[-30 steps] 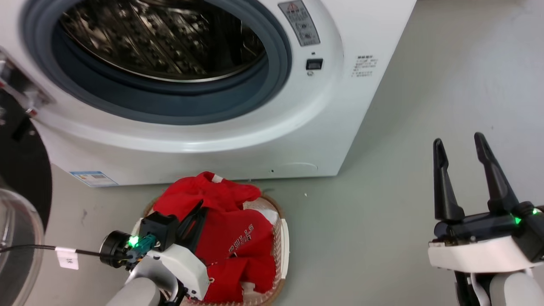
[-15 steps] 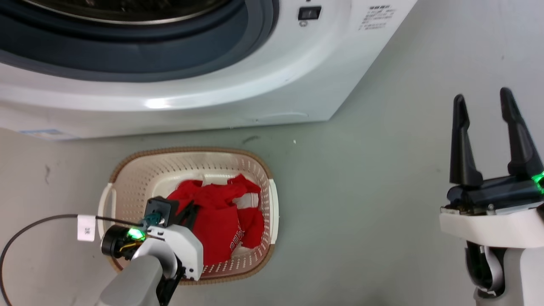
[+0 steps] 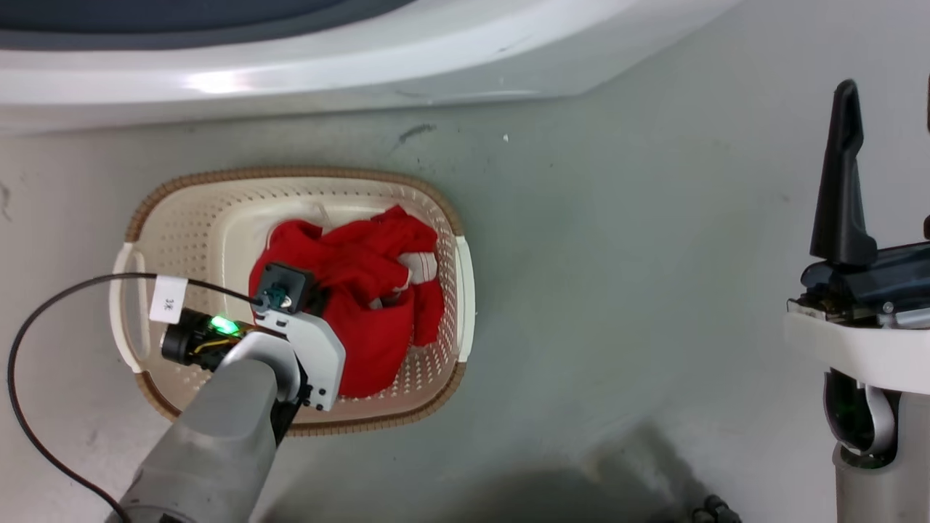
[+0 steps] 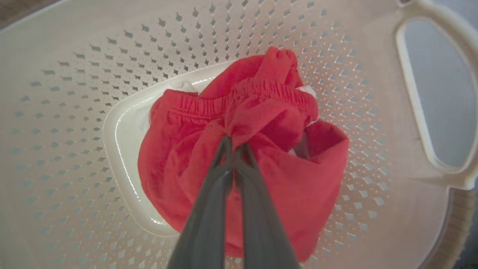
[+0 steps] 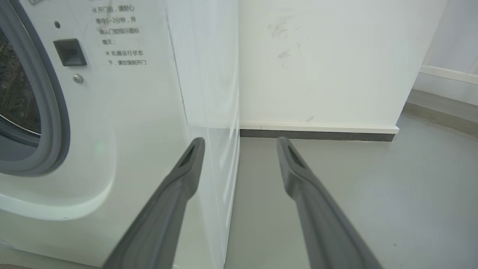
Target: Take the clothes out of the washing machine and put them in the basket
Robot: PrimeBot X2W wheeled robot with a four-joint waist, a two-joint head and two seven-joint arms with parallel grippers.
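The red clothes lie bunched inside the cream basket, which stands on the floor in front of the washing machine. My left gripper reaches down into the basket and is shut on a fold of the red clothes, just above the basket's base. In the head view its white wrist housing covers the fingers. My right gripper hangs open and empty off to the right, beside the washing machine and well away from the basket. One of its fingers shows in the head view.
A black cable with a white tag loops from my left wrist over the basket's left handle. Grey floor stretches to the right of the basket. A white wall with a dark baseboard stands behind the washing machine's right side.
The head camera has tilted down, so the washer's opening has left the view. My left gripper has lowered the red clothes from above the rim down into the basket. The right gripper stays open.
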